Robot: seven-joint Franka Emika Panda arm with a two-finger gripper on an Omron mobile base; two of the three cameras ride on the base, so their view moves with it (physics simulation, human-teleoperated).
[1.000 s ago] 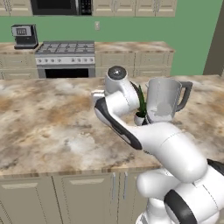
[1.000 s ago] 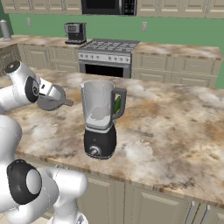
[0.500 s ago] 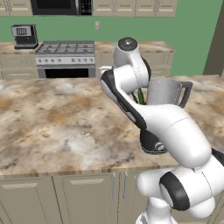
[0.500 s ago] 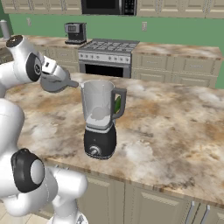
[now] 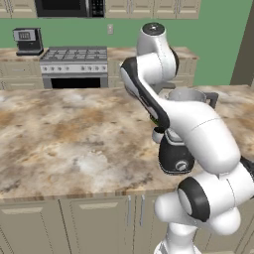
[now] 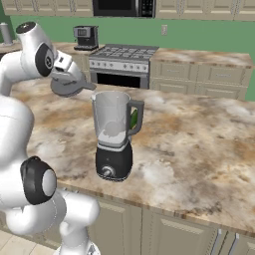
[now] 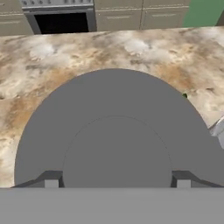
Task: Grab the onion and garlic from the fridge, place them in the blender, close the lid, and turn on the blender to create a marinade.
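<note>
My gripper (image 6: 66, 78) is shut on the lid (image 6: 69, 87), a flat dark grey disc held level with its tab pointing at the jar. The lid hangs just left of the blender (image 6: 113, 124) and slightly above its open rim. In the hand view the lid (image 7: 116, 122) spans between the fingertips (image 7: 51, 180) of the gripper (image 7: 116, 181), and the jar's rim (image 7: 218, 129) peeks in at the right edge. The blender (image 5: 174, 149) stands on the island behind my forearm. A pale patch shows low in the jar; I cannot make out the onion or garlic. The fridge is out of view.
The marble island counter (image 6: 199, 149) stretches wide around the blender. A small green thing (image 6: 133, 117) sits behind the jar's handle. At the back are a stove (image 6: 122, 62), a black coffee machine (image 6: 85, 37) and a row of cabinets.
The arm has lifted the lid from low beside the blender's left up to rim height and a little closer to the jar. The blender has stayed put.
</note>
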